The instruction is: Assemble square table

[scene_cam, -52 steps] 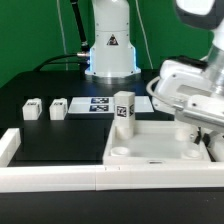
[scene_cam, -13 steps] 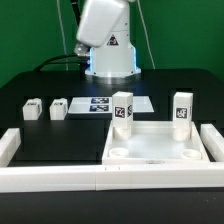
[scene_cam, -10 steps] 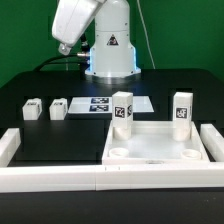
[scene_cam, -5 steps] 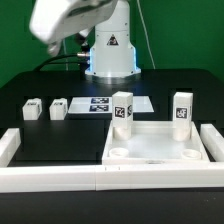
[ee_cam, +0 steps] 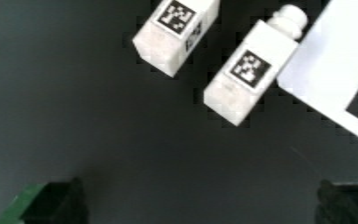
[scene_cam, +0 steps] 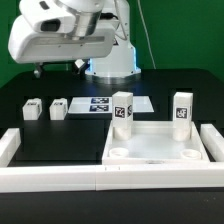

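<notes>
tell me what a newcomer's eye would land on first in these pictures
First, the white plastic square slab with a raised rim, front and toward the exterior view's right, with two short white tagged legs upright at its far corners. Then the arm's gripper, open and empty, high above two more white legs lying loose on the black table at the exterior view's left.
</notes>
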You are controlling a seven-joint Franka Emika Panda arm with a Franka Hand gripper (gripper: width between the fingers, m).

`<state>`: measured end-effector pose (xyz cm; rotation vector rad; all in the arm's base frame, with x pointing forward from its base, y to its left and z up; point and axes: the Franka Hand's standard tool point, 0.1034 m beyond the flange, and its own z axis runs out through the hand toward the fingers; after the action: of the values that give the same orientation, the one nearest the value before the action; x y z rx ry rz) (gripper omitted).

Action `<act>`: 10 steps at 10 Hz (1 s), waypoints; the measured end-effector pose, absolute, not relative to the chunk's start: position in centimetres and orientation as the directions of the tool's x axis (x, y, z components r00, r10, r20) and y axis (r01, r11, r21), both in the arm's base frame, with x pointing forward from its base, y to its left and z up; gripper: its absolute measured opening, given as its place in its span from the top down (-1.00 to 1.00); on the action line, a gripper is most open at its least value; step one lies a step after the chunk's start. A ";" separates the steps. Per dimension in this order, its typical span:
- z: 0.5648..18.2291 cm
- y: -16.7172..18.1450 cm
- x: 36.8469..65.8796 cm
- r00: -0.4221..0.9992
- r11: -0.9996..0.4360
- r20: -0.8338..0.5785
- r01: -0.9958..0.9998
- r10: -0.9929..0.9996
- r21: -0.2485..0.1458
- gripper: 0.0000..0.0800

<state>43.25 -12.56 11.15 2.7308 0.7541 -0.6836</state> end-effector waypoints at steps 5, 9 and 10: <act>7.6 -14.1 40.7 0.817 -0.964 -0.544 0.260 0.192 0.051 -0.62; 6.3 -13.6 40.8 0.637 -0.961 -0.751 0.275 0.170 0.016 -0.62; 5.9 -13.3 40.9 0.604 -0.959 -0.779 0.282 0.170 0.009 -0.62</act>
<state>40.90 -13.34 5.94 2.6948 0.3817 -1.2874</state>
